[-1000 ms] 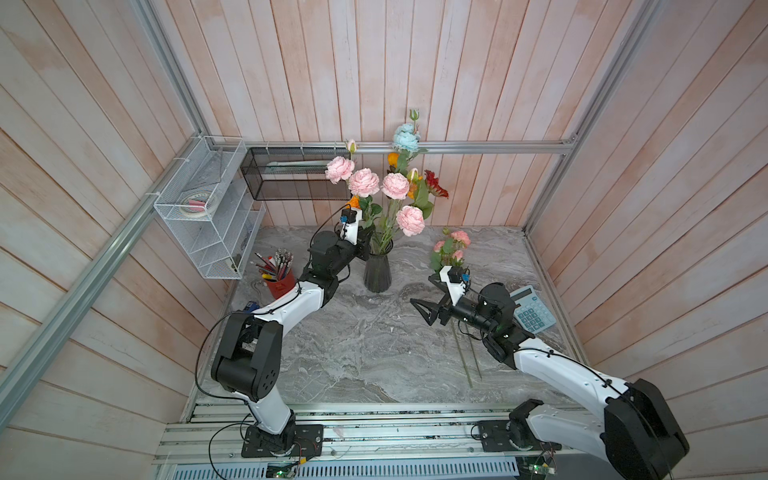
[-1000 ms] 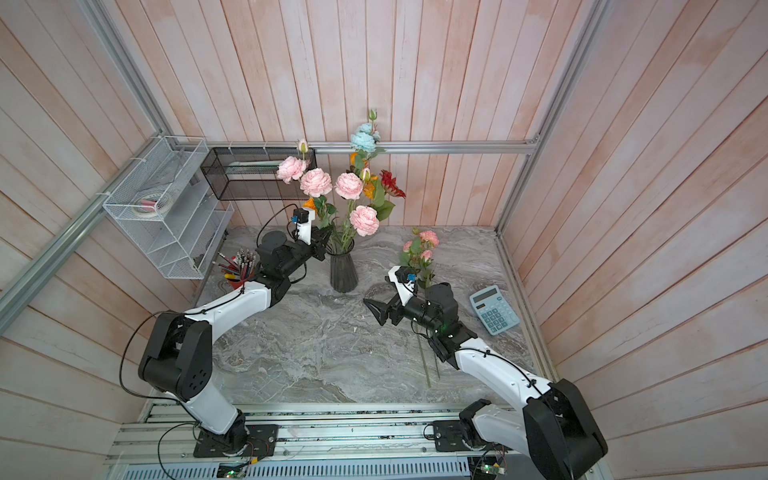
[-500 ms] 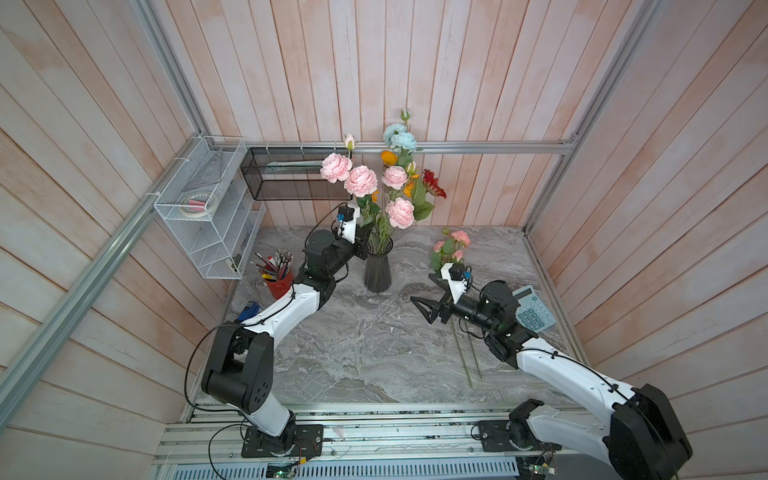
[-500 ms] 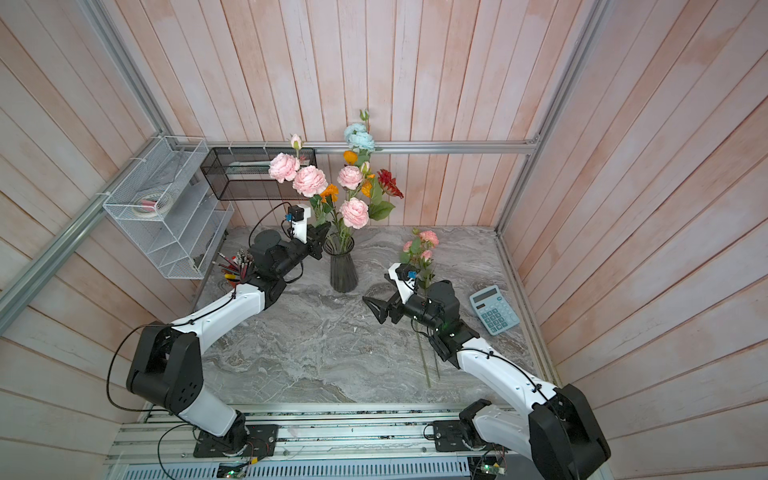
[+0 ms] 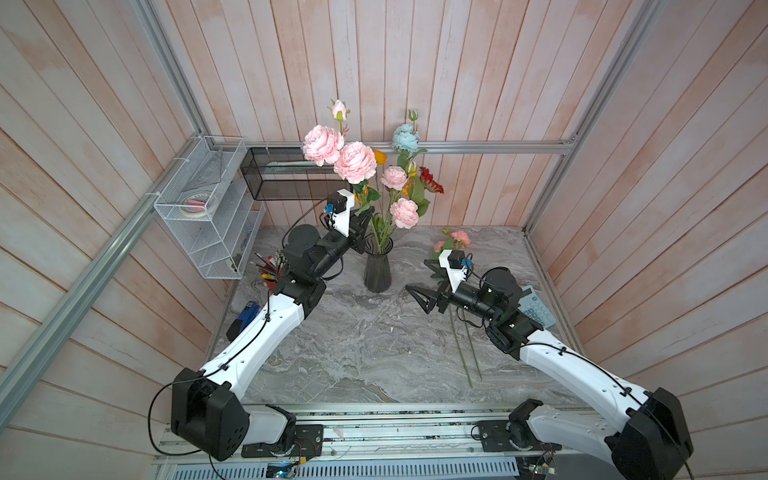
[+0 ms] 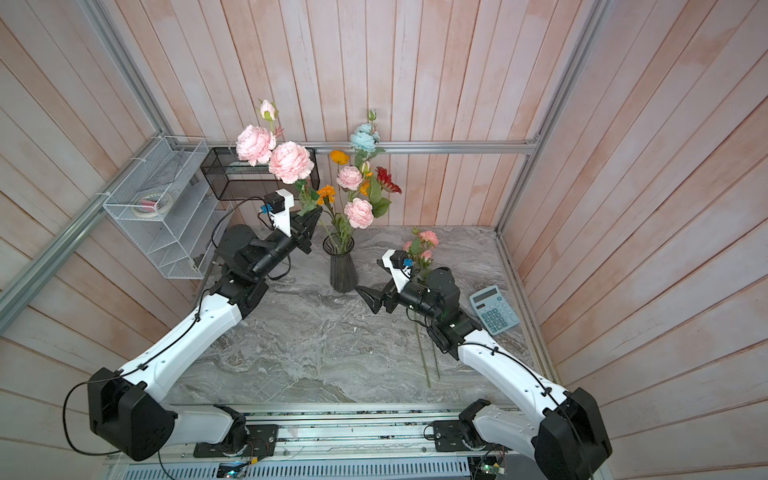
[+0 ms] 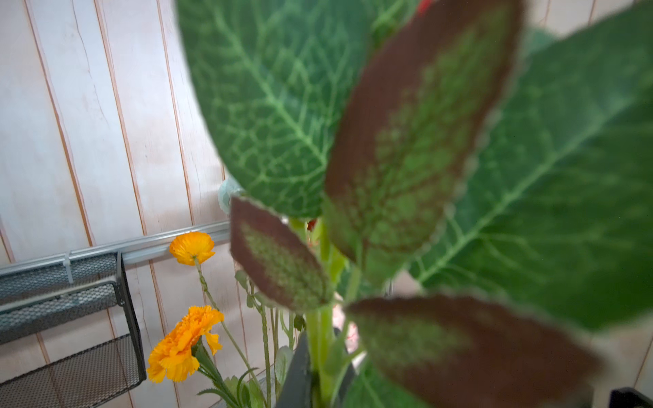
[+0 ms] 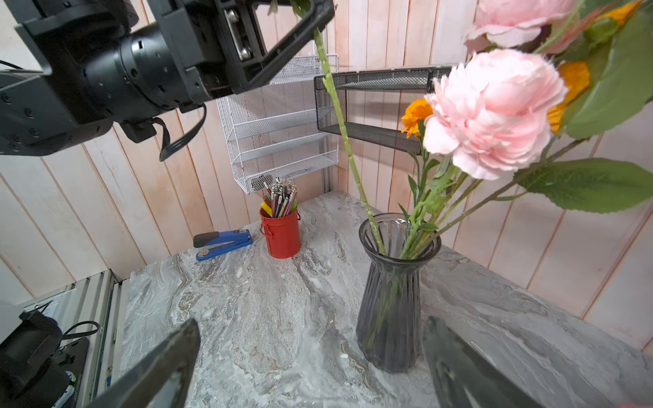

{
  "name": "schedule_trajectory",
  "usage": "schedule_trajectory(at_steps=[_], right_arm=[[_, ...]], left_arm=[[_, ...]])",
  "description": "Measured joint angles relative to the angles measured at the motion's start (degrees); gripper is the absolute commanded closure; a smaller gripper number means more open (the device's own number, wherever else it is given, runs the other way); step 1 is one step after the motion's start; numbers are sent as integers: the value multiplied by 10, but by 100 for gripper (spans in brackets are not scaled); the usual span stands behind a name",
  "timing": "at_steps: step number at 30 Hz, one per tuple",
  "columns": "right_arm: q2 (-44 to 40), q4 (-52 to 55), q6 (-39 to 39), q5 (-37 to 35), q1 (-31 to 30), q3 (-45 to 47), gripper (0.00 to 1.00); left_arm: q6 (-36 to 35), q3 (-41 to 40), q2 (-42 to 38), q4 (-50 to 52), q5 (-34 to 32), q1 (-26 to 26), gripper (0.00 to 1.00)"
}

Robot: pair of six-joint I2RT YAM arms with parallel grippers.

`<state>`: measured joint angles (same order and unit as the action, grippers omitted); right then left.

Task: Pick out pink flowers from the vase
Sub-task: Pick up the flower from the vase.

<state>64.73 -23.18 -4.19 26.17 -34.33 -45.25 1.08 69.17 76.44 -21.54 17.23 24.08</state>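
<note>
Left gripper [image 8: 314, 21]: clamped on pink flower stem [image 8: 339, 116], lifted higher than a second ago.
Progress: lower end still inside vase [image 8: 388, 318]; extraction judged partway.
Right gripper [image 8: 311, 323]: wide, empty.

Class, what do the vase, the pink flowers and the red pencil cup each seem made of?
Vase: probably smoky grey glass, glossy; stems show through its ribs. Pink flowers: likely fabric, matte, frayed petal edges. Red pencil cup: seemingly painted metal, smooth sheen.

left pincer [image 6: 311, 216]: clamped on pink flowers [image 6: 291, 162] stem; right pincer [image 6: 369, 276]: agape near vase [image 6: 343, 272]
</note>
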Motion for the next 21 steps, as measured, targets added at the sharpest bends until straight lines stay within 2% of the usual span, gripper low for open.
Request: schedule_trajectory(at_steps=[7, 14, 17, 21], right_arm=[[-25, 19, 9, 0, -16, -11, 2], [-59, 24, 8, 0, -27, -11, 3], [-68, 23, 8, 5, -30, -10, 10], [-68, 21, 10, 25, -36, -5, 33]], left_arm=[[-2, 3, -77, 71, 9, 1, 100], [7, -43, -147, 132, 96, 8, 100], [9, -83, -170, 144, 140, 18, 100], [11, -129, -170, 154, 185, 38, 100]])
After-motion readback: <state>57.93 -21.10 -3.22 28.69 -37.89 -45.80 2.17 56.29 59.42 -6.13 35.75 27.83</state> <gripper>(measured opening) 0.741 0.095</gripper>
